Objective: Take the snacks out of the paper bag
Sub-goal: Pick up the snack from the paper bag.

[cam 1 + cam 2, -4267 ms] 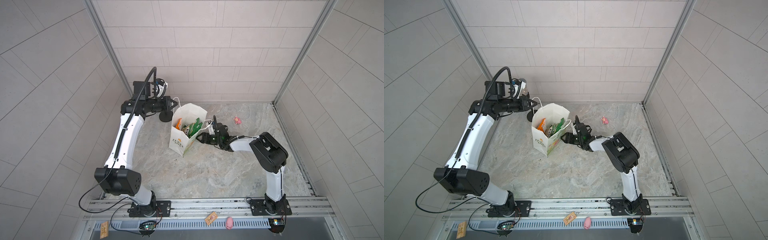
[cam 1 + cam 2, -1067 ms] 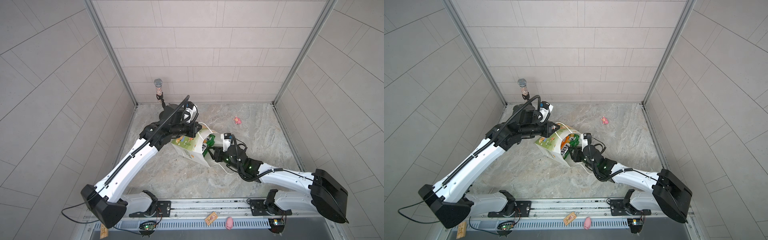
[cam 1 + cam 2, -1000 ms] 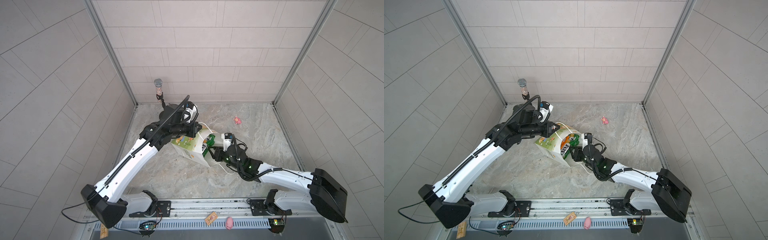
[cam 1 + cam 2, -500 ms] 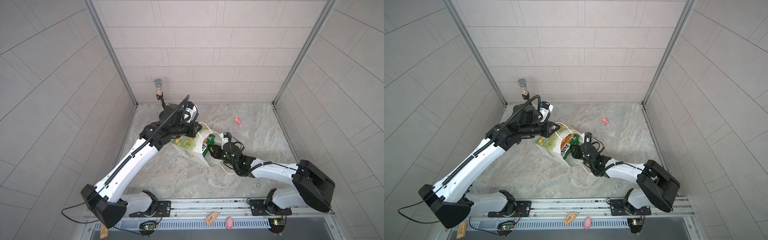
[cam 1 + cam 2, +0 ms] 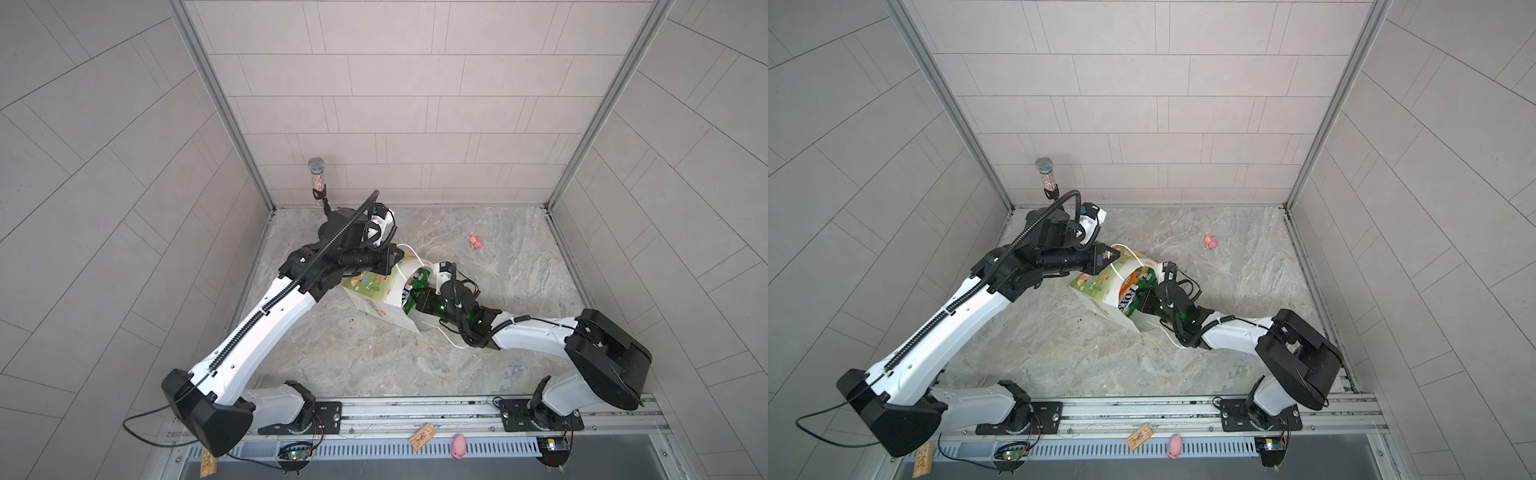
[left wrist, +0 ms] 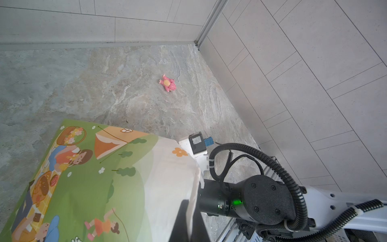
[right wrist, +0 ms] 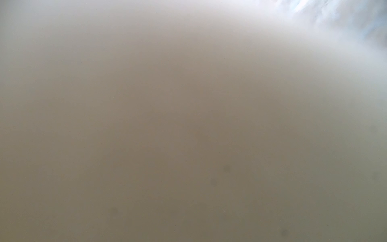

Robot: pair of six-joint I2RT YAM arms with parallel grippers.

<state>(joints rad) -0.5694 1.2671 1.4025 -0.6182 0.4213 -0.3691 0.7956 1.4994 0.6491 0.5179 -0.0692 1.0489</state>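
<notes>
The paper bag (image 5: 374, 305) (image 5: 1096, 286) lies tipped on its side mid-floor, mouth facing right. My left gripper (image 5: 392, 259) (image 5: 1111, 257) (image 6: 189, 222) is shut on the bag's upper rim; the illustrated green side (image 6: 83, 178) fills the lower left of the left wrist view. Snacks show in the mouth: an orange packet, a "FOX'S" packet (image 5: 1127, 293) and green packets (image 5: 422, 276) (image 5: 1144, 282). My right gripper (image 5: 409, 297) (image 5: 1136, 297) reaches into the mouth among them, shut. Its fingertips are hidden, so I cannot tell if a packet is gripped. The right wrist view is a blank blur.
A pink pig toy (image 5: 474, 240) (image 6: 167, 83) lies at the back right. A glittery microphone on a stand (image 5: 317, 183) is in the back left corner. One white cord handle (image 5: 446, 336) trails on the floor. A wooden board (image 5: 422, 434) and another pig (image 5: 458, 441) sit on the front rail.
The right gripper has pushed deeper into the bag's mouth and closed, and its elbow has swung inward. The left arm and the bag have stayed put.
</notes>
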